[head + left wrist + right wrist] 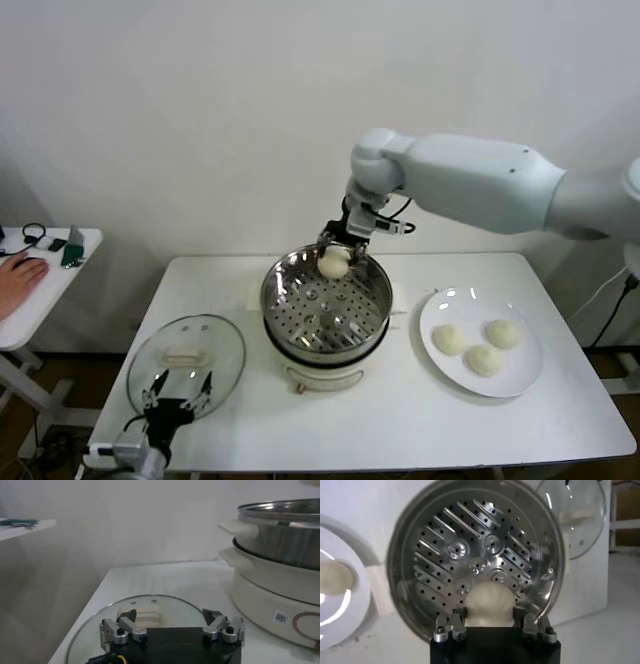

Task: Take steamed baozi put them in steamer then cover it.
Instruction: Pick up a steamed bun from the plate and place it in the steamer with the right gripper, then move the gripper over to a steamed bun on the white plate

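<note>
My right gripper point(335, 252) is shut on a cream-white baozi point(334, 264) and holds it over the far rim of the steel steamer point(280, 285). In the right wrist view the baozi point(489, 604) sits between the fingers point(458, 616), above the perforated tray point(470, 550). Three more baozi point(483, 359) lie on a white plate point(432, 312) at the right. The glass cover point(225, 375) with its white handle point(184, 355) lies flat on the table at the left. My left gripper point(178, 392) is open, just above the cover's near edge; it also shows in the left wrist view point(170, 622).
The steamer stands on a white electric base point(270, 600) at the table's middle. A small side table point(60, 270) at the far left carries small items and a person's hand point(18, 272). A white wall runs behind.
</note>
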